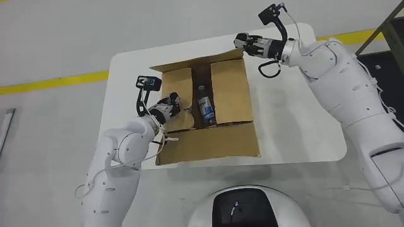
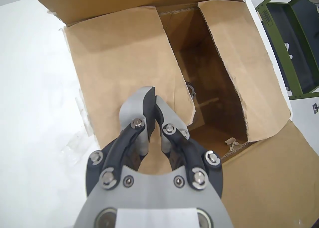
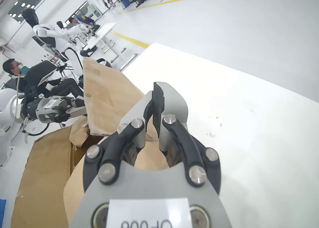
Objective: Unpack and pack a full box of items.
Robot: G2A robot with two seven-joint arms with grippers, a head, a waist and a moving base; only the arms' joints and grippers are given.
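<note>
An open cardboard box [image 1: 208,144] stands on the white table [image 1: 297,113], its flaps spread. Inside lies a dark bottle with a blue label [image 1: 205,107]. My left gripper [image 1: 172,101] is shut and sits on the box's left inner flap [image 2: 124,59], beside the opening; in its wrist view the fingers [image 2: 149,99] meet above the cardboard. A dark round part [image 2: 191,89] peeks from under that flap's edge. My right gripper [image 1: 242,41] is shut with nothing in it, at the box's far right corner, next to the raised far flap [image 3: 104,94].
The table's right half is bare white surface [image 3: 236,126]. A green metal rack [image 1: 386,28] stands off the table's far right corner. The near flap lies flat toward the table's front edge. Yellow floor lines run behind the table.
</note>
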